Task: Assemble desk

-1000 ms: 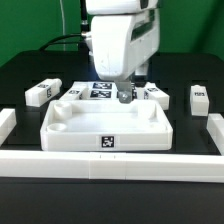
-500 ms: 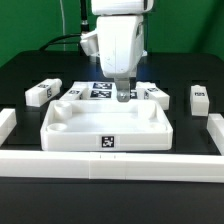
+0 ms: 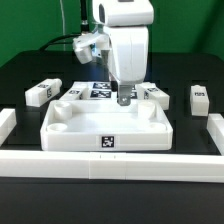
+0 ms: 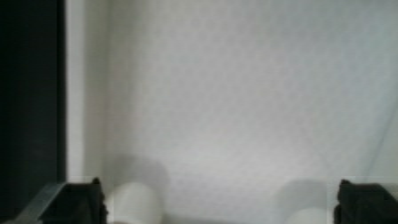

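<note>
The desk's white tabletop [image 3: 107,125] lies rim-up in the middle of the black table, a tag on its near wall. Two white legs [image 3: 40,92] [image 3: 72,92] lie behind it toward the exterior view's left, and two more legs [image 3: 155,93] [image 3: 199,97] toward its right. My gripper [image 3: 123,97] hangs over the tabletop's back rim, pointing down. In the wrist view the tabletop [image 4: 231,90] fills the frame as a pale surface. The gripper [image 4: 226,205] is open, its dark fingers [image 4: 80,202] wide apart, with nothing between them.
The marker board [image 3: 99,90] lies flat behind the tabletop, under the arm. A low white border wall [image 3: 110,166] runs along the front, with end pieces at both sides [image 3: 8,121] [image 3: 215,128]. Black table shows beyond.
The hand has turned about its vertical axis, so it now looks narrower, and the arm's upper part has shifted toward the exterior view's right. The fingers stay over the back rim, still open.
</note>
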Controlling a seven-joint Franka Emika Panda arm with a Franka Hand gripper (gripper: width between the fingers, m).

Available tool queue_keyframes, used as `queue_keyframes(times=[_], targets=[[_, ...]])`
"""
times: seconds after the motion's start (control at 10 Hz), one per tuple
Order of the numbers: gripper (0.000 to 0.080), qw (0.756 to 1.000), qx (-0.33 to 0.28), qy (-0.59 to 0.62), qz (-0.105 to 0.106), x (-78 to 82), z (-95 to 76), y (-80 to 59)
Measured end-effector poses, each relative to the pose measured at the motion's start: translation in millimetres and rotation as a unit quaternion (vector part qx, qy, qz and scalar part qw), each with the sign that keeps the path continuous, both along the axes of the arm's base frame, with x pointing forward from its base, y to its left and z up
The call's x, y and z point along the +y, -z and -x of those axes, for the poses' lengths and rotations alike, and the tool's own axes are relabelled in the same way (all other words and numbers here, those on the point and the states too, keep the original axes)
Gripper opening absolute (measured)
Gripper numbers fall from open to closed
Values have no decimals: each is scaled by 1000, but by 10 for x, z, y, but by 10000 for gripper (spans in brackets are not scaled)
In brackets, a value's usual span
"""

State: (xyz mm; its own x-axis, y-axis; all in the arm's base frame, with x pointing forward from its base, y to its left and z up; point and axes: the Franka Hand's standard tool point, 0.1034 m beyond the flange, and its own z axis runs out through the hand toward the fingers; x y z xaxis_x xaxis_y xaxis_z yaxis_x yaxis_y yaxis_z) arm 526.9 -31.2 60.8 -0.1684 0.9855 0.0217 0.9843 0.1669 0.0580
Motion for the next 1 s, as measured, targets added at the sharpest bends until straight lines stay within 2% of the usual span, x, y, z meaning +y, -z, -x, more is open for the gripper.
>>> queue_keyframes(times=[0.4, 0.5, 0.7, 0.8, 1.0], targets=[[649, 1000, 1, 7, 0, -3, -1, 6], [649, 1000, 6, 17, -1, 4, 102, 42], [649, 1000, 7, 17, -2, 47, 464, 208], [649, 1000, 18, 17, -4, 67, 578, 298], [649, 999, 25, 19, -7, 85, 679, 487]])
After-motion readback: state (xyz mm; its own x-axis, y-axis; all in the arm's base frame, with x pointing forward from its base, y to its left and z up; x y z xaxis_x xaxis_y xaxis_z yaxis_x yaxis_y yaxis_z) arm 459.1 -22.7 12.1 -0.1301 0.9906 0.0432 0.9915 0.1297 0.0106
